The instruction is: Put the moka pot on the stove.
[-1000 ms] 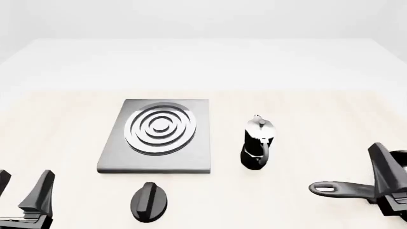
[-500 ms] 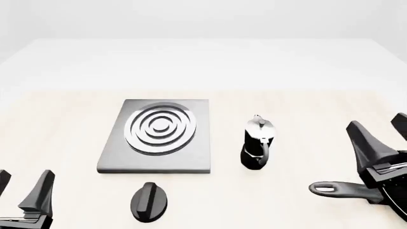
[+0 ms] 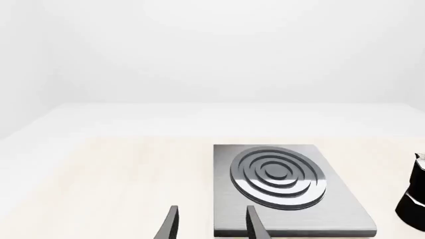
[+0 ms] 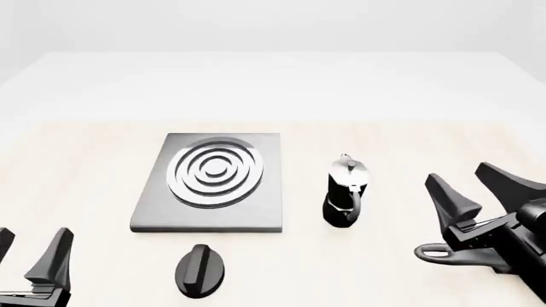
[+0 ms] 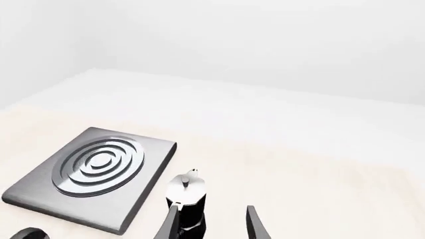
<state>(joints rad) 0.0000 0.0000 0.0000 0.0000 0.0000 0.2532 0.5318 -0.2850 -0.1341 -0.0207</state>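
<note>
Black against the pale wooden table (image 4: 85,166), the moka pot (image 4: 346,192) stands upright and free, just to the right of the stove (image 4: 213,182), a narrow strip of bare table between them. Its silver lid with the knob is at the top and its curved handle faces the near edge of the table. Nothing rests on the stove's ringed burner.

From the stove, the right gripper (image 4: 477,185) is well off to the right, beyond the pot and apart from it. Its two dark fingers are spread wide and tilt up and leftward, towards the pot, with nothing between them. The body of this arm slopes down to the right corner of the front view, passing over the frying pan (image 4: 461,254), whose looped handle end sticks out leftward, nearer than the pot. In the right wrist view the pot (image 5: 188,199) appears partly behind one fingertip (image 5: 170,224), off to that side of the gap, with the stove (image 5: 99,174) beyond it and the other fingertip (image 5: 256,224) set apart.

The left gripper (image 4: 30,246) sits low, near and to the left of the stove, by the near table edge. Its fingers point upward and stand parted, empty. The left wrist view shows its two tips (image 3: 171,226) apart, aimed along the stove's (image 3: 285,189) left near corner, with a sliver of the pot (image 3: 415,199) at the frame edge.

A small black oval knob (image 4: 201,270) lies just in front of the stove, touching neither gripper
</note>
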